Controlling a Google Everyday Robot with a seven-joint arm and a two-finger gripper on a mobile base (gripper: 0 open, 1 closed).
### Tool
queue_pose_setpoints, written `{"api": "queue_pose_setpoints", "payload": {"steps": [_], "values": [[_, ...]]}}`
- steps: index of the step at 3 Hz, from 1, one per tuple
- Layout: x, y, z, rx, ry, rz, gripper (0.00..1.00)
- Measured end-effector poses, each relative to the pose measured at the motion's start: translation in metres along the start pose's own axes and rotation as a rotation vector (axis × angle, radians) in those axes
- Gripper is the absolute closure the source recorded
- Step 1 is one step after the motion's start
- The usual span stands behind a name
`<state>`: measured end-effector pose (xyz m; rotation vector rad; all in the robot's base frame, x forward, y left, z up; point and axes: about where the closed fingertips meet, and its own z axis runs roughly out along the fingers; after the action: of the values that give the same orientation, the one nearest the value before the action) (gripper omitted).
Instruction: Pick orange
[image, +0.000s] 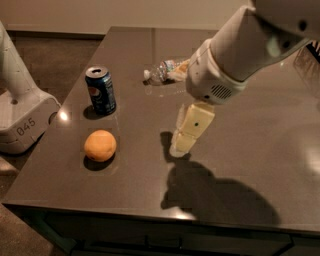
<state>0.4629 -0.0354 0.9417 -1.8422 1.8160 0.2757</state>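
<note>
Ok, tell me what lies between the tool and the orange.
Only bare tabletop, seen in the camera view; the tool hangs over mid-table, apart from the orange.

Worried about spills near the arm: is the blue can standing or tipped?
Upright: the blue can stands on its base, top rim facing up, behind the orange. The gripper is low over the table, apart from both.

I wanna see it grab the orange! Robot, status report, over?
Cream claw above mid-table, apart from round orange fruit. Fruit near front edge, untouched. Behind it, blue soda can, not in the way.
</note>
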Motion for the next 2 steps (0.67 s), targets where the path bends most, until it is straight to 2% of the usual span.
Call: {"api": "queue_pose_setpoints", "payload": {"steps": [2], "values": [[-0.033, 0.006, 0.063, -0.072, -0.077, -0.053, 0.0]]}}
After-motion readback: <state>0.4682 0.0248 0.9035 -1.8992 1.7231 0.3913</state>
